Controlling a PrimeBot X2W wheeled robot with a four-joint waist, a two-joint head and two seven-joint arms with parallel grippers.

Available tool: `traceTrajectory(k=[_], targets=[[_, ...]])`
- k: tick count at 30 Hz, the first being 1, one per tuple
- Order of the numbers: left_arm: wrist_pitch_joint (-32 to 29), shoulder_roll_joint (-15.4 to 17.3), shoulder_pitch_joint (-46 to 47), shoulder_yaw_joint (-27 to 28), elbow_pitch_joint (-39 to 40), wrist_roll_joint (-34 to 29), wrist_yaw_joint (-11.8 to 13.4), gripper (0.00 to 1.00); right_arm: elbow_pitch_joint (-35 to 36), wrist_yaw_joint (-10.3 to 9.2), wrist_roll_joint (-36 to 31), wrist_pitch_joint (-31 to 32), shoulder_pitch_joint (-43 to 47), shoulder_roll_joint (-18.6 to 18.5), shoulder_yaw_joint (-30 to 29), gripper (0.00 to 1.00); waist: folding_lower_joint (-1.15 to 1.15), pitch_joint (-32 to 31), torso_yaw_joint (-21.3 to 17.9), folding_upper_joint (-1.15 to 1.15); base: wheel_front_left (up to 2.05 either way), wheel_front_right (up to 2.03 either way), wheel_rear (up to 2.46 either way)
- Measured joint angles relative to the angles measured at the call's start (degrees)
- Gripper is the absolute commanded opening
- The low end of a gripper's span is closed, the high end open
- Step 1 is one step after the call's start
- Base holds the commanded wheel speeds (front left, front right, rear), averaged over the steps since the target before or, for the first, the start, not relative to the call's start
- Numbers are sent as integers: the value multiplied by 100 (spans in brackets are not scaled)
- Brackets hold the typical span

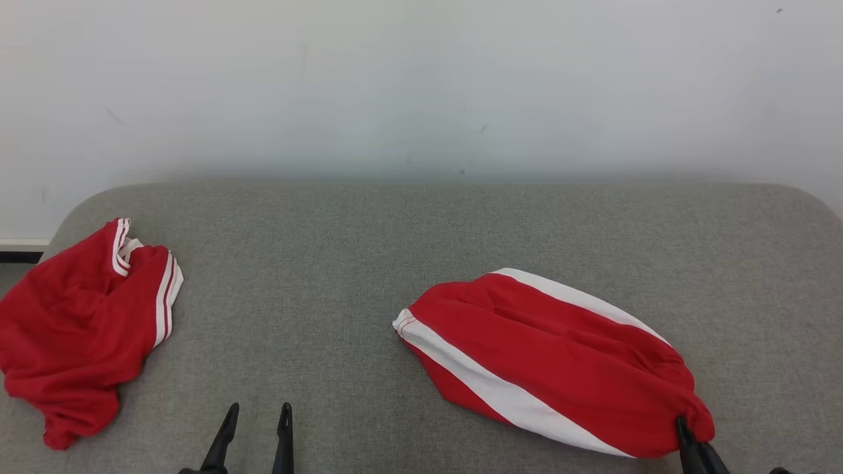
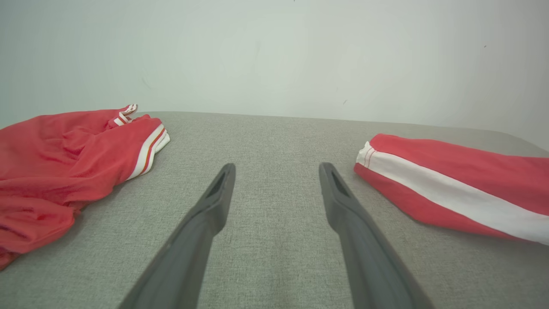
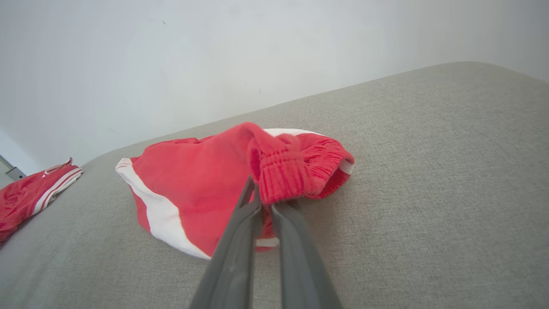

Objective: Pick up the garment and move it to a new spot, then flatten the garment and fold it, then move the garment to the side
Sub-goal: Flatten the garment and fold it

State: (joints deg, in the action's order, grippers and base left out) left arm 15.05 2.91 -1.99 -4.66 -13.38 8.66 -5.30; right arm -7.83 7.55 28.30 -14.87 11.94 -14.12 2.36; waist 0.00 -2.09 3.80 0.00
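Red garments (image 1: 556, 359) (image 1: 79, 329): two; grey surface (image 1: 329, 263): one

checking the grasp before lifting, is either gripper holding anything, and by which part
The right gripper is shut on the shorts, pinching the gathered waistband. The left gripper is open and holds nothing.

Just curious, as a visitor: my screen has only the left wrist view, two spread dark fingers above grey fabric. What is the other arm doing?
Observer: The right gripper is shut on the elastic waistband of the broad-striped red garment.
Operator: Is that garment lifted?
Observer: Head view: most of it lies on the grey cushion, only that pinched end bunched up.
Operator: And the red heap at my left?
Observer: That crumpled red garment reaches the cushion's left edge.
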Motion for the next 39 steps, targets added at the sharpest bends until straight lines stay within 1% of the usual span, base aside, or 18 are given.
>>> traceTrajectory(k=[5,10,13,17,23,24,25,26,28,31,34,39], targets=[[0,-1,13,-64,-26,10,2,100,-174,0,-199,30,-506,-135,94,0,0,-12,81,0,0,0,0],[0,-1,54,-125,-57,9,0,100,-825,0,-421,100,-1326,-131,197,0,0,-22,290,0,0,0,0],[0,-1,89,-169,-80,9,-1,100,-1456,0,-487,133,-1888,-141,220,0,1,-23,463,0,0,0,0],[0,-1,114,-247,-119,10,-8,100,-2513,0,-603,198,-2654,-149,309,0,1,-14,729,0,0,0,0],[0,-1,123,-299,-156,19,-7,100,-4118,0,-744,165,-3436,-134,318,0,1,22,1111,0,0,0,0],[0,-1,123,-301,-158,22,-7,100,-4337,0,-767,145,-3512,-127,322,89,1,30,1159,0,0,0,0],[0,-1,122,-308,-160,32,-4,100,-4512,0,-759,122,-3589,-102,308,89,1,39,1200,0,0,0,0],[0,-1,121,-302,-160,43,2,100,-4660,0,-750,114,-3656,-80,314,100,1,48,1232,0,0,0,0],[0,-1,109,-276,-156,52,29,100,-4809,0,-709,66,-3728,-15,378,100,1,64,1248,0,0,0,0],[0,-1,82,-279,-146,59,45,100,-4771,0,-541,14,-3719,42,526,100,1,76,1176,0,0,0,0],[0,-1,73,-258,-127,59,53,100,-4429,0,-275,-4,-3597,23,659,100,1,66,1040,0,0,0,0],[0,0,72,-221,-98,54,51,100,-3463,0,-208,-12,-3065,-119,644,100,1,49,767,0,0,0,0]])
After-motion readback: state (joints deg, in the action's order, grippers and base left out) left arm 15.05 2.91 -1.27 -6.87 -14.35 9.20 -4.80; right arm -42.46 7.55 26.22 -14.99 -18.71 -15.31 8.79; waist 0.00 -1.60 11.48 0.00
